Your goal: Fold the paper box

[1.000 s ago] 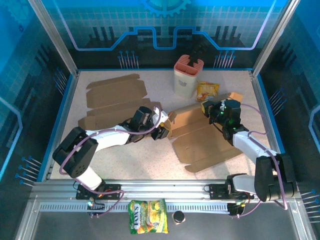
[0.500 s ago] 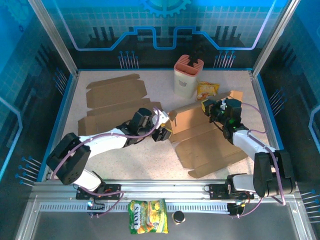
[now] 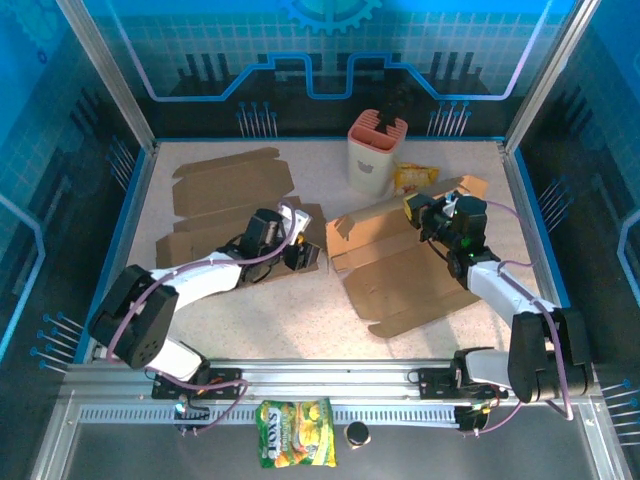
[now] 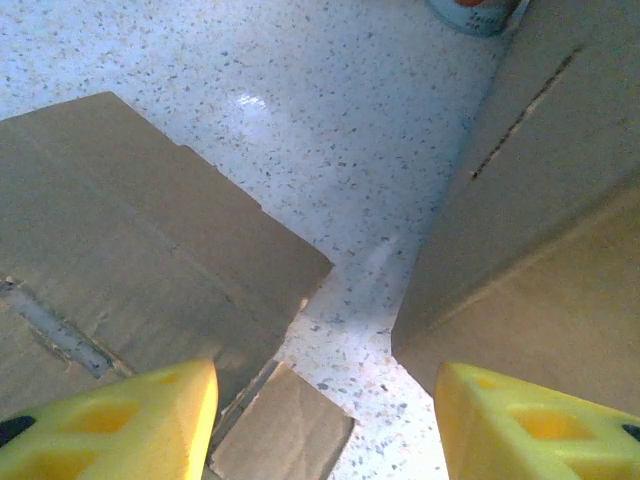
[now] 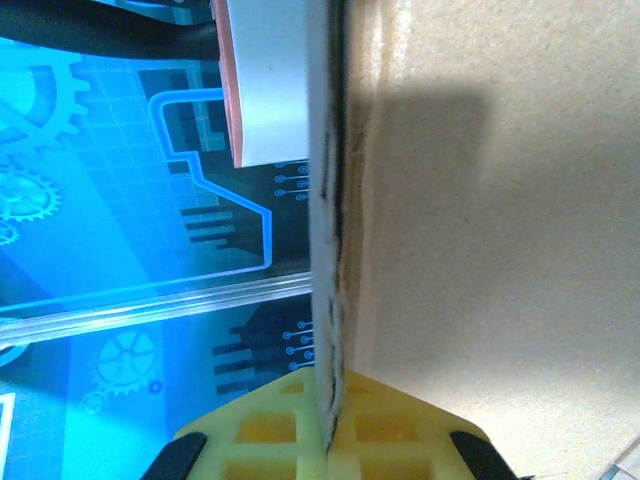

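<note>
My view of the table [image 3: 300, 320], corner to corner

I see a flat cardboard sheet [image 3: 230, 185] toward the back left corner, with a second sheet [image 3: 205, 238] just in front of it. The paper box [image 3: 405, 275] spreads over the right half. A cup [image 3: 375, 152] stands at the back edge, and a snack packet [image 3: 413, 178] lies just to its right. A snack bag [image 3: 295, 447] lies on the rail [image 3: 400, 412] beyond the near edge.

The green-and-yellow foil snack bag [image 3: 296, 433] and the yellow snack packet carry printed lettering, and it is too small to read.
</note>
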You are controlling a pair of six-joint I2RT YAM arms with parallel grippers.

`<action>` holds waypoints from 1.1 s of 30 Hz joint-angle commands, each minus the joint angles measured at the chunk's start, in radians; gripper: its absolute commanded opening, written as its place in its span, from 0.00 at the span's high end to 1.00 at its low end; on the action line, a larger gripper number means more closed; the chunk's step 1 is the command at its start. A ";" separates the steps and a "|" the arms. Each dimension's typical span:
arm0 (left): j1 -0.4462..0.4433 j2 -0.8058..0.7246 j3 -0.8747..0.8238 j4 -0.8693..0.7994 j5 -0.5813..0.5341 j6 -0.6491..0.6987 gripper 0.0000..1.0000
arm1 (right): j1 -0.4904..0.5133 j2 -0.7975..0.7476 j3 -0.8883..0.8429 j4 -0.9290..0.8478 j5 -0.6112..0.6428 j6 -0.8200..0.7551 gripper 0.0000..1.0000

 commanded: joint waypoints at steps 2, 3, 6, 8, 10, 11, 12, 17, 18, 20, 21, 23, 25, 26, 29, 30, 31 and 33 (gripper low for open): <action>-0.002 0.064 0.078 -0.016 0.001 0.047 0.41 | -0.008 -0.025 -0.064 0.081 -0.043 -0.056 1.00; -0.003 0.073 0.082 -0.012 0.002 0.047 0.41 | -0.006 -0.024 -0.077 0.099 -0.047 -0.059 1.00; -0.007 0.087 0.079 -0.004 0.011 0.052 0.41 | 0.005 -0.030 -0.100 0.103 -0.054 -0.092 1.00; -0.020 0.091 0.071 -0.002 0.019 0.063 0.41 | 0.008 -0.031 -0.122 0.107 -0.050 -0.102 1.00; -0.036 0.089 0.060 -0.002 0.027 0.073 0.42 | 0.008 -0.028 -0.151 0.118 -0.046 -0.100 1.00; -0.045 0.088 0.054 -0.002 0.027 0.080 0.42 | 0.008 -0.028 -0.162 0.127 -0.044 -0.099 1.00; -0.052 0.088 0.049 -0.002 0.027 0.087 0.43 | 0.008 -0.029 -0.169 0.129 -0.042 -0.099 1.00; -0.076 0.086 0.016 0.008 0.039 0.127 0.44 | 0.008 -0.038 -0.159 0.089 -0.040 -0.112 1.00; -0.079 0.088 0.013 0.011 0.046 0.136 0.44 | 0.008 -0.035 -0.157 0.093 -0.043 -0.112 1.00; -0.087 0.095 0.015 0.012 0.054 0.150 0.44 | 0.008 -0.030 -0.154 0.093 -0.043 -0.107 1.00; -0.091 0.096 0.017 0.017 0.056 0.155 0.44 | 0.008 -0.030 -0.152 0.094 -0.041 -0.106 1.00; -0.104 0.095 0.013 0.028 0.058 0.165 0.44 | 0.008 -0.028 -0.146 0.088 -0.042 -0.109 1.00; -0.119 0.090 0.006 0.038 0.056 0.170 0.44 | 0.008 -0.026 -0.143 0.091 -0.041 -0.109 1.00; -0.126 0.084 0.001 0.040 0.053 0.172 0.44 | 0.008 -0.027 -0.142 0.093 -0.040 -0.109 1.00; -0.141 0.057 -0.025 0.042 0.041 0.168 0.43 | 0.008 -0.024 -0.132 0.103 -0.040 -0.103 1.00; -0.141 0.046 -0.033 0.045 0.030 0.160 0.42 | 0.008 -0.024 -0.127 0.106 -0.039 -0.099 1.00; -0.141 0.035 -0.044 0.047 0.007 0.152 0.42 | 0.008 -0.026 -0.123 0.106 -0.037 -0.097 1.00; -0.136 0.013 -0.063 0.047 -0.026 0.137 0.39 | 0.008 -0.031 -0.113 0.107 -0.033 -0.093 1.00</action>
